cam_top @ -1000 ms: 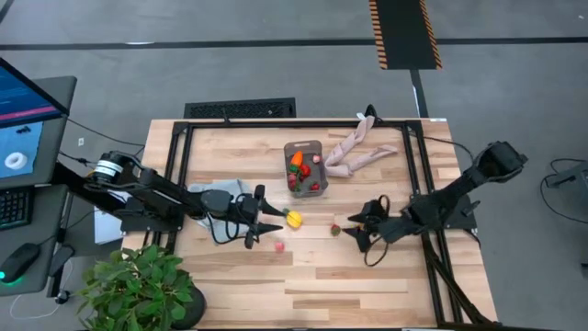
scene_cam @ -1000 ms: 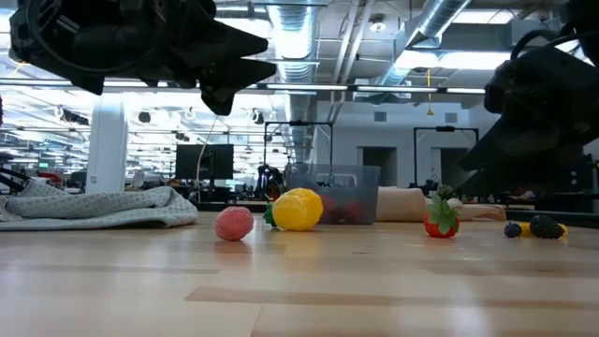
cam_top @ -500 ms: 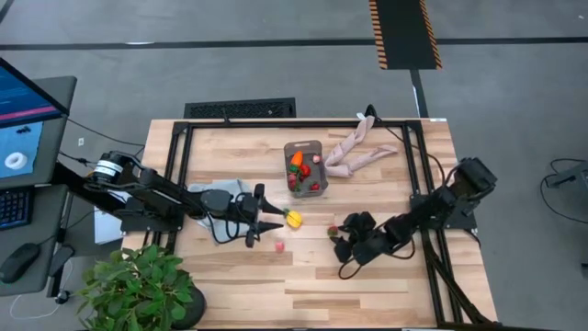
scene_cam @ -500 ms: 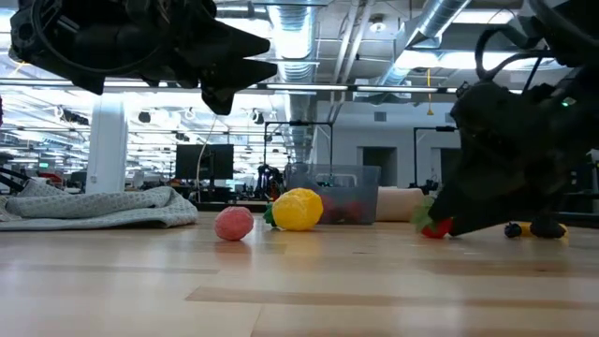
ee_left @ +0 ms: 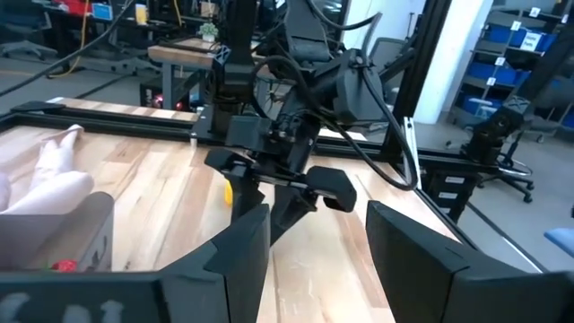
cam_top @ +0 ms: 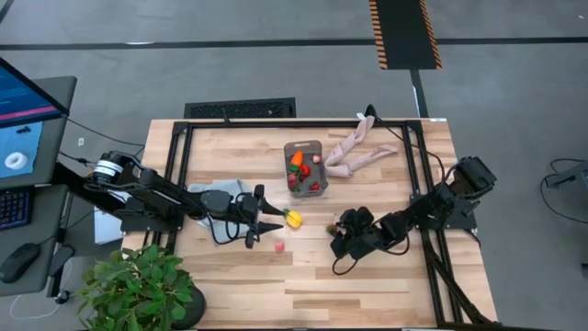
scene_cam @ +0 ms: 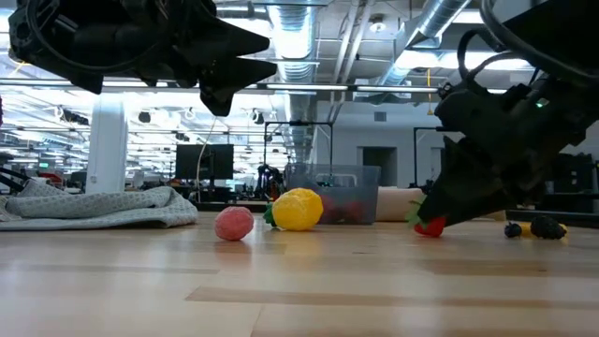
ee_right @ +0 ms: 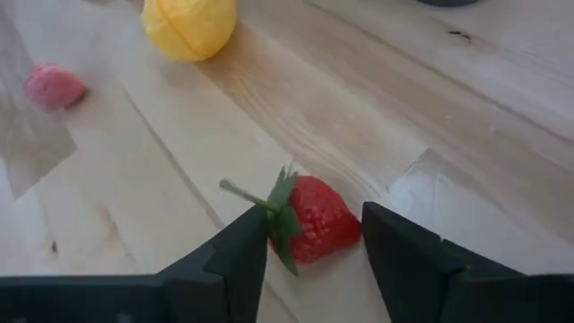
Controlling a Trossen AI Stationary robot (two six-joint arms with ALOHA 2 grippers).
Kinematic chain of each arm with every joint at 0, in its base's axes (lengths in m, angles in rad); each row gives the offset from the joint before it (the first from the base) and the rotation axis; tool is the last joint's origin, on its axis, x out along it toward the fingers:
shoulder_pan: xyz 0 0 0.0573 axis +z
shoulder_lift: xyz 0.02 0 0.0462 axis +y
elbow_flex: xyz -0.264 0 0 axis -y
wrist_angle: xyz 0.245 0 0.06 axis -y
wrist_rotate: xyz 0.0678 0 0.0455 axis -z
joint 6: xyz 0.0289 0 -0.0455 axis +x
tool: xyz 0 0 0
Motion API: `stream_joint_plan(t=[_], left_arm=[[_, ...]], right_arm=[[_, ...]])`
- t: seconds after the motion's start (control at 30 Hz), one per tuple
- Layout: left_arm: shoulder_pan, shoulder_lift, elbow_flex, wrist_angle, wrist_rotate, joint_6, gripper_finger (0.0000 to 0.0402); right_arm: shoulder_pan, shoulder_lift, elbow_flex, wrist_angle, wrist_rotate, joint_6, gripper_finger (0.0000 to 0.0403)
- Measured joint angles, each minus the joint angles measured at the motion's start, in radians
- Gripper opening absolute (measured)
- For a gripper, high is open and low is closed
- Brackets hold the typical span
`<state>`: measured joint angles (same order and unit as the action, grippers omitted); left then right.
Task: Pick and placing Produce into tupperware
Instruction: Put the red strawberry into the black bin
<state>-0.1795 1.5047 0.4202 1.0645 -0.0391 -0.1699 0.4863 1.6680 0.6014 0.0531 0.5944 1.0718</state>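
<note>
We see the right hand low on the wooden surface, fingers open astride the red toy strawberry, not yet gripping, ready to grab it; left hand hovers half-open, empty.

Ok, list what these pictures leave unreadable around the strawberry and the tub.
- Strawberry: the right gripper's own fingers flank it in the right wrist view; contact cannot be told.
- Strawberry in the high view: mostly covered by that gripper.
- Tupperware: some of its contents are too small to identify from above, and the lemon blocks it in the low view.

Strawberry between right gripper fingers.
</note>
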Motion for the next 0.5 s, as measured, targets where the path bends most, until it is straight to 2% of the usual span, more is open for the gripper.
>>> stream_joint_plan(t=[0.5], left_arm=[[-0.007, 0.0, 0.0, 0.0, -0.001, 0.002, 0.0176]], right_arm=[[-0.029, -0.004, 0.001, 0.055, -0.029, -0.107, 0.014]])
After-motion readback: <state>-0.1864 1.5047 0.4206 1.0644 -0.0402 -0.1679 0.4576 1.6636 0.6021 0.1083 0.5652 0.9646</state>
